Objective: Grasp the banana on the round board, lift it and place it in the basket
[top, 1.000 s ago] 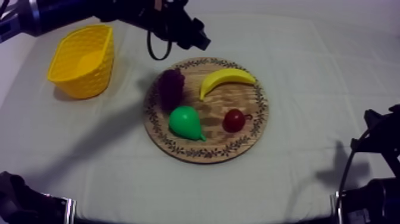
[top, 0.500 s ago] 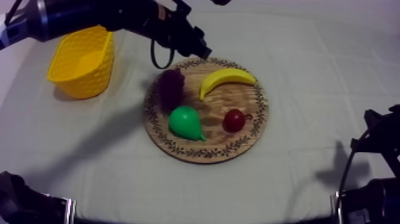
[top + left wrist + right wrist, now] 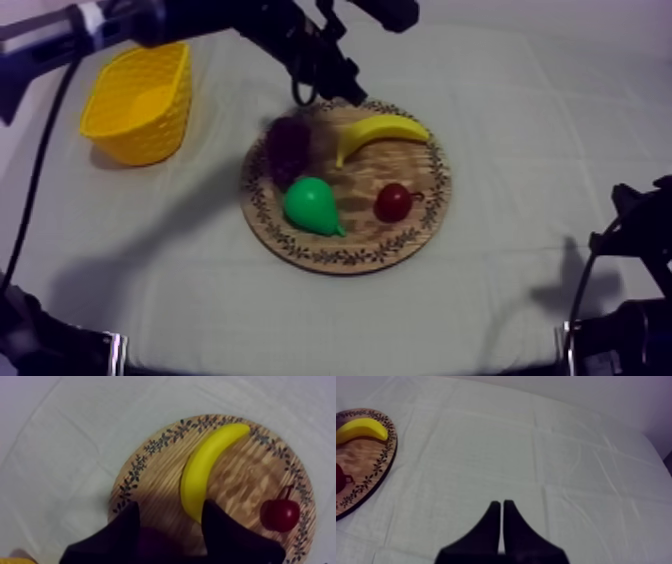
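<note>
The yellow banana (image 3: 380,133) lies on the far part of the round wooden board (image 3: 440,190), next to the dark grapes (image 3: 288,148). My left gripper (image 3: 340,88) hangs over the board's far rim, just left of the banana. In the left wrist view its fingers (image 3: 131,528) stand open above the board (image 3: 150,476), and the banana (image 3: 205,468) runs from the right finger away toward the rim. The yellow basket (image 3: 140,100) sits at the far left. My right gripper (image 3: 501,507) is shut on nothing over bare cloth at the right.
A green pear (image 3: 312,205) and a small red fruit (image 3: 393,202) lie on the board's near half. The red fruit (image 3: 281,515) is just in front of the banana. The right arm (image 3: 640,240) rests low at the right edge, with open cloth around the board.
My left arm has swung right and down from the cloth beyond the board to just over the board's far rim, nearer the banana. The fruit and the right arm have not moved.
</note>
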Robot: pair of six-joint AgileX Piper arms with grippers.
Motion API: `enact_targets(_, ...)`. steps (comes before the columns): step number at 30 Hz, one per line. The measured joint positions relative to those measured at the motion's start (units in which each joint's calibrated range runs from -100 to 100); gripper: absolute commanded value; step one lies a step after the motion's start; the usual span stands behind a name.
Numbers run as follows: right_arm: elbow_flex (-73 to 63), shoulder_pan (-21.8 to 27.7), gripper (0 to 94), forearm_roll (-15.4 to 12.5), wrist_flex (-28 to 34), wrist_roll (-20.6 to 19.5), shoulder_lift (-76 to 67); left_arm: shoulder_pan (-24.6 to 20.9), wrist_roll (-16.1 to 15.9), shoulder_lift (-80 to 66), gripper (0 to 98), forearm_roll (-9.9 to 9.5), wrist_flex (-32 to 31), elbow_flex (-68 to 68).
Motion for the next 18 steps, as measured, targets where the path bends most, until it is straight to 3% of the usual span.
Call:
enact_targets(5,0.00,0.00,0.3,0.00,0.00,0.00,0.00,-0.06,-1.87,7.39,50.5,0.41,7.19,-8.64)
enact_targets(18,0.00,0.00,0.3,0.00,0.00,-0.01,0.00,0.97,-2.58,23.55,48.9,0.25,22.56,-29.97)
